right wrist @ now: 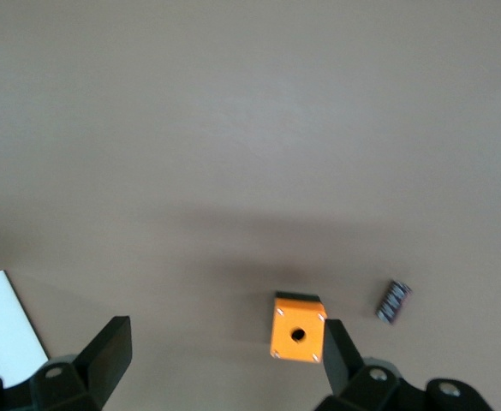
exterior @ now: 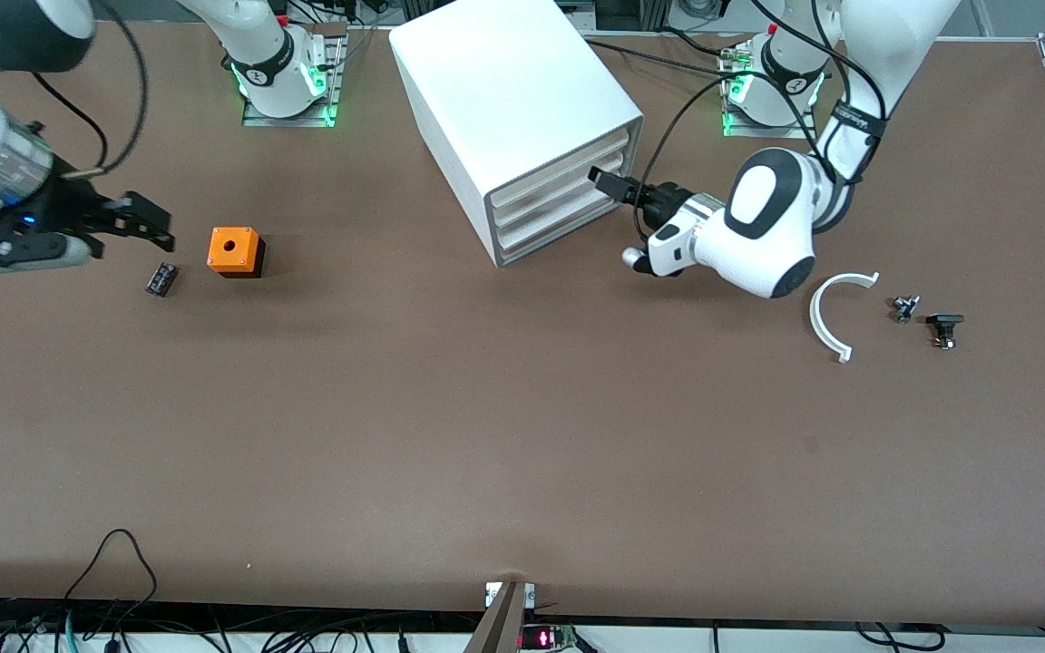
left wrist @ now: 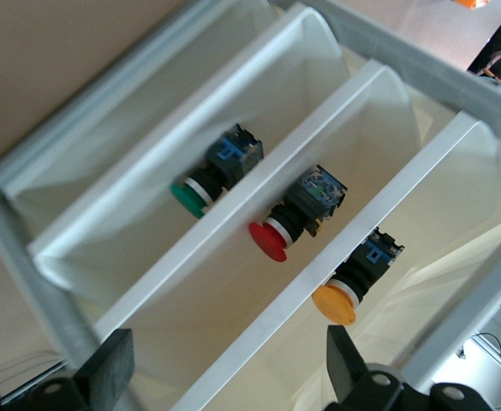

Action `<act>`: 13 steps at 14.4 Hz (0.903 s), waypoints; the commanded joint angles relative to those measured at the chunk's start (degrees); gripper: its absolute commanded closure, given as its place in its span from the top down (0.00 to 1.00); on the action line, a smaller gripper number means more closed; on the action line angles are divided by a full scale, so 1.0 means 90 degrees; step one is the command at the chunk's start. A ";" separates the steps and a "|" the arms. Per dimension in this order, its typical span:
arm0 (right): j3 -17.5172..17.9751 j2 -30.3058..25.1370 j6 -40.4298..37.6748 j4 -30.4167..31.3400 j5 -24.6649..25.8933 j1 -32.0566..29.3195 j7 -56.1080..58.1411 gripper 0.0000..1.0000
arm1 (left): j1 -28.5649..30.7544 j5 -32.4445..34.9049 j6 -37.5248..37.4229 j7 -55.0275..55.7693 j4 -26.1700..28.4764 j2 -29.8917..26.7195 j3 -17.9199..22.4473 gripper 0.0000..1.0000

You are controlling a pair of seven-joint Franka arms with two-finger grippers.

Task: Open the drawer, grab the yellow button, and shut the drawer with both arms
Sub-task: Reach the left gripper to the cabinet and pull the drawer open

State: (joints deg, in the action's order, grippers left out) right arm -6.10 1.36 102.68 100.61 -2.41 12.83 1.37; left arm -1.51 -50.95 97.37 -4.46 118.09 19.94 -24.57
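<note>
Right at the cabinet (exterior: 513,118) front: left gripper (exterior: 609,181), level with the drawer (exterior: 563,163), fingers spread wide, pinching nothing. Close to the drawer front; touching or not, cannot tell.

Seen from the left wrist: left gripper (left wrist: 224,377) with both fingertips (left wrist: 109,368) pointing into the cabinet's three stacked trays. One push button per tray:
- button (left wrist: 357,274), orange cap, black body with a blue spot, inside the drawer (left wrist: 456,197), cap toward the gripper.
- red button (left wrist: 295,216) in the middle tray.
- green button (left wrist: 209,178) in the lowest tray.

Drawer pushed in, front about level with the two below it in the front view. Between gripper and button: the drawer's white front lip.

Well away from the cabinet, toward the right arm's end of the table (exterior: 522,435): right gripper (exterior: 146,222), moving above the tabletop, fingers likewise wide apart and holding nothing. From the right wrist, right gripper (right wrist: 220,360) looking down at the cube (right wrist: 298,329) and the black part (right wrist: 394,300), with a white corner of the cabinet (right wrist: 6,325) at the edge.

Between cabinet and right gripper: orange cube (exterior: 234,251) with a hole on top. Just beside it, nearer the front camera: small black part (exterior: 161,277).

Toward the left arm's end from the cabinet, near the left arm's wrist: white arc (exterior: 835,313) lying flat, then two small dark parts (exterior: 904,307) (exterior: 944,328) side by side, apart from each other.
</note>
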 commanded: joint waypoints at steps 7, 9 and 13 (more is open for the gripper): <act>0.0003 0.1411 -0.0070 -0.1608 -0.0172 0.1103 0.0131 0.99 | 0.0158 -0.0375 0.0431 -0.0305 0.0687 -0.0408 -0.0513 0.00; 0.0110 0.1810 -0.0080 -0.2055 -0.0182 0.1221 0.0150 0.99 | 0.0294 -0.0345 0.0558 -0.0305 0.0687 -0.0399 -0.0454 0.00; 0.0355 0.2320 -0.0071 -0.2605 -0.0143 0.1649 0.0306 0.99 | 0.0558 0.0085 0.0646 -0.0276 0.0347 -0.0399 -0.0075 0.00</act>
State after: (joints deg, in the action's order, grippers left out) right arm -3.03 19.63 103.00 80.92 -2.96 25.40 2.93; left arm 1.44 -52.81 101.79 -7.40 121.98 17.49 -27.75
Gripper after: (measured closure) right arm 0.009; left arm 0.652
